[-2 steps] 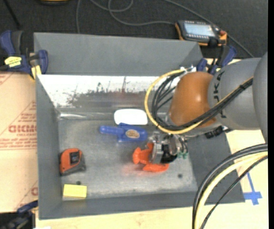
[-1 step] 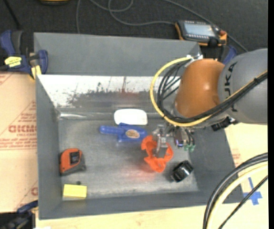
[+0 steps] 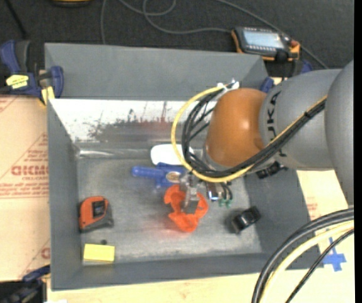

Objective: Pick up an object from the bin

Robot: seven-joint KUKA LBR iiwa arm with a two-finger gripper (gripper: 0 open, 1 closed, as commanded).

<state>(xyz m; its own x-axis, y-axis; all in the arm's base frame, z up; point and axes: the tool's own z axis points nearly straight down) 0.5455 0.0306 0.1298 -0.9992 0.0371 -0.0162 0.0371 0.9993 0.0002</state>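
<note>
The arm's orange wrist cover [image 3: 234, 128] hangs above a crumpled orange piece [image 3: 182, 219] in the middle of the bin [image 3: 137, 238]. The jaws are down at it; their opening cannot be told.

The bin [image 3: 61, 169] is plain grey, and its far wall carries dark speckled streaks and a faint reddish smear. Directly beneath the silvery metal gripper [image 3: 190, 197] lies a crumpled thing [image 3: 182, 216] of bright orange-red. Just to the gripper's left in the view is a blue piece [image 3: 148, 172], and beyond that a white one [image 3: 163, 153]. Near its other side sits a small black lump [image 3: 243, 220]. Well off to the left are a tape measure [image 3: 94, 212], orange with black, and a flat yellow block [image 3: 98, 252]. The wrist cover [image 3: 234, 131] is glossy orange-brown, looped by yellow and black cables [image 3: 190, 115]. The arm [image 3: 313, 131] is grey with black letters.
</note>
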